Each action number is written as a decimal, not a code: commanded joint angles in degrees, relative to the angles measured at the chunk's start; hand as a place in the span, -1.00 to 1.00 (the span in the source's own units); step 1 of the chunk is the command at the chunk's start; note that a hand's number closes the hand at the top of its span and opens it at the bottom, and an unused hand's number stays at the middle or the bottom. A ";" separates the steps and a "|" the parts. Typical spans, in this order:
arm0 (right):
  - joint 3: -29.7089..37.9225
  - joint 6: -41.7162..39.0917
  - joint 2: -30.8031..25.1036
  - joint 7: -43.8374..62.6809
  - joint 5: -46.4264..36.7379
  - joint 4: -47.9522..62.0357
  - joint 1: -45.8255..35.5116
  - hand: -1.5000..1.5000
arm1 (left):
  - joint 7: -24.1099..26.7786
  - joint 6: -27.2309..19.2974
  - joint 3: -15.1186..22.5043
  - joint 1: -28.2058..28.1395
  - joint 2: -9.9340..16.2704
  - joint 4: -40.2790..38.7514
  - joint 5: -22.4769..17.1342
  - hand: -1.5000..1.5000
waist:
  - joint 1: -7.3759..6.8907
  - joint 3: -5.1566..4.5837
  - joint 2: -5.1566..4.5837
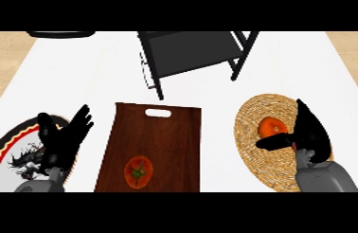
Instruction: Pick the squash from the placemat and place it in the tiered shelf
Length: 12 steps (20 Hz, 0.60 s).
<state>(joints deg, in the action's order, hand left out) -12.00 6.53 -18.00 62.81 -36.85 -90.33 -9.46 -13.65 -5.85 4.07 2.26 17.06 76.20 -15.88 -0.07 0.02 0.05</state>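
On the woven placemat (253, 147) the orange squash (271, 127) sits between the right hand's (311, 132) straight fingers and thumb, not yet clasped; better to curl round its middle before lifting toward the tiered shelf (192, 54); left hand (63, 137) rests open.

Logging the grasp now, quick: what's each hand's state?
Left hand: open, holding nothing.
Right hand: open beside the squash, not gripping it.

A single head view looked steeply down on the white counter (84, 76), close in. The shelf (192, 54) lay toward the top edge, the cutting board (157, 142) centre, both forearms entering from the bottom edge.
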 commanded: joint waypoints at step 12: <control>7.46 5.19 6.90 -9.34 -7.98 15.72 -2.58 -1.00 | -1.47 0.97 -3.53 3.47 -3.24 -3.09 4.46 0.00 | 0.02 -0.01 -0.08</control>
<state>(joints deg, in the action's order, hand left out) -6.74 8.99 -12.32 57.07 -44.04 -79.65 -11.70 -14.64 -4.67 1.56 3.45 14.73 75.47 -13.03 -0.10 0.04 0.04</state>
